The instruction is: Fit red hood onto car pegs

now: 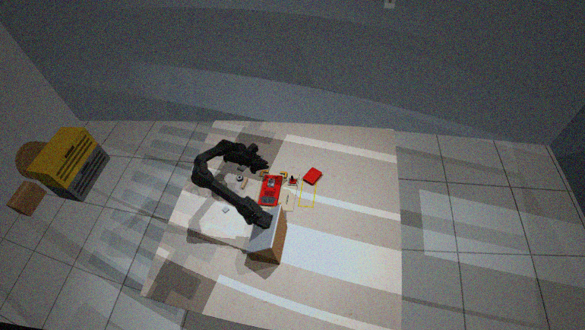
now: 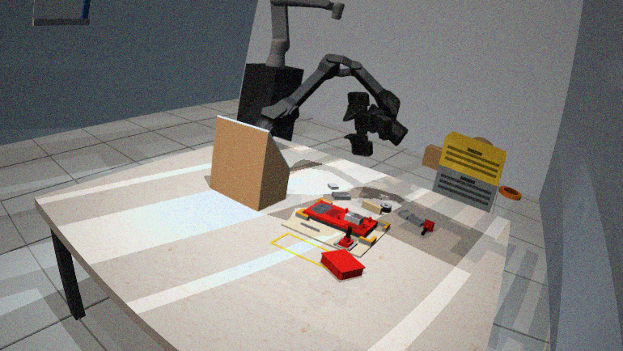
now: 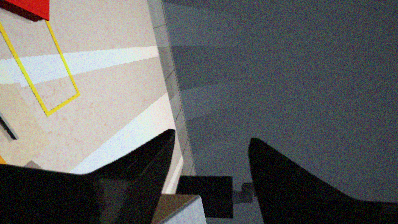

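The red hood (image 1: 312, 176) (image 2: 342, 263) (image 3: 30, 5) lies on the table, roof up, beyond one corner of the yellow outline (image 1: 306, 206) (image 2: 301, 255) (image 3: 63, 59). The red chassis (image 1: 267, 194) (image 2: 329, 213) sits in the jig (image 1: 288, 201) (image 2: 292, 225) with the grey engine block (image 1: 270, 182) (image 2: 353, 217) on its deck. The pegs are too small to tell apart. My gripper (image 1: 266, 164) (image 2: 347, 126) (image 3: 212, 140) is open, with nothing between its fingers. It hangs high above the table, away from the hood.
A red part with a black post (image 1: 292, 180) (image 2: 346, 241) stands between chassis and hood. A large brown wedge box (image 1: 283, 237) (image 2: 237, 161) stands at the chassis's other end. A wooden block (image 1: 244, 182) (image 2: 371, 206), a small wheel (image 1: 239, 178) (image 2: 385, 207) and grey blocks lie across the chassis from the hood.
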Controlling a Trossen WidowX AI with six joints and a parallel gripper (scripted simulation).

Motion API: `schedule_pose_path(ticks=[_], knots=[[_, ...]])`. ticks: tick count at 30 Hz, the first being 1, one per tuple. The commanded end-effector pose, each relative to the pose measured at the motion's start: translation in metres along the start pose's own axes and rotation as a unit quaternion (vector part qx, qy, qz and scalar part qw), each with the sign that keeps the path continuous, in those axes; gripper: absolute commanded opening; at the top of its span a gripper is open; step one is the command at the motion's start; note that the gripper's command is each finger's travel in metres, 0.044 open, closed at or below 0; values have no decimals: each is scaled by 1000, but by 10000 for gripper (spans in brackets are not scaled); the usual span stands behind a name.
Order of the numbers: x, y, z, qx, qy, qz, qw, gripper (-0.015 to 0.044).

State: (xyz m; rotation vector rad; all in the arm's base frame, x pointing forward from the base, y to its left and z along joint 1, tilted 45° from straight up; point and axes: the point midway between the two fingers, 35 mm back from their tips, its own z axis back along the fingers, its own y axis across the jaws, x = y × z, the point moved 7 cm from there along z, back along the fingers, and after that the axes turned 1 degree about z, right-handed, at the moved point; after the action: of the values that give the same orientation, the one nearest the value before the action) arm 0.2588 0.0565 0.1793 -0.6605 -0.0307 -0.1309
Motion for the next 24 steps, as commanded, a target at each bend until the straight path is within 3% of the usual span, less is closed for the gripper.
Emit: schedule_pose_path(ticks=[1, 9, 24], knots=[[1, 0, 0, 1, 1, 0, 1000, 245], [31, 22, -28, 69, 54, -16, 996, 440], [103, 69, -117, 290, 180, -19, 940, 440]])
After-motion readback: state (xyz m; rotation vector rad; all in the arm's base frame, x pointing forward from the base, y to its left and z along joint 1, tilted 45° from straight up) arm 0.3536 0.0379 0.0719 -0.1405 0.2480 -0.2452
